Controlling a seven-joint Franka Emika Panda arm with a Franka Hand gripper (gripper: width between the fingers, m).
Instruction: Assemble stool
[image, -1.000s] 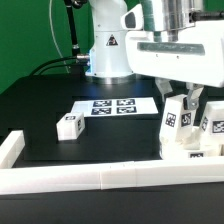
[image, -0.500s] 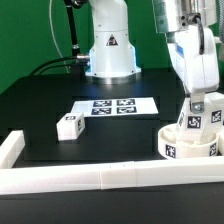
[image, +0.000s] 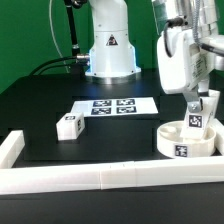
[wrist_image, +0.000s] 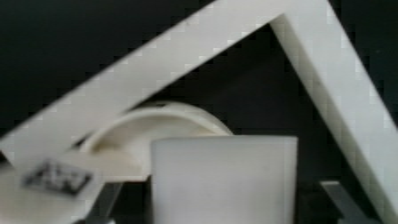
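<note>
**We see the leg held upright over the seat at the exterior view's right.**

The gripper (image: 202, 106) is clamped on a short white leg (image: 197, 122), its fingers pressed to opposite sides of the upper part. The leg's long axis runs vertically: its lower end points down into the round white seat (image: 186, 141), and its tagged face is turned toward the exterior camera. We cannot tell whether that lower end touches the seat. The seat lies flat on the black table (image: 110, 140), near the long white border rail (image: 90, 176), with a tag on its side wall. In the wrist view the leg (wrist_image: 222, 175) fills the middle, with the seat's curved rim (wrist_image: 157, 128) beyond it. A second leg (image: 68, 126) lies on the table well apart, toward the exterior view's left, near a corner of the marker board (image: 113, 106).
</note>
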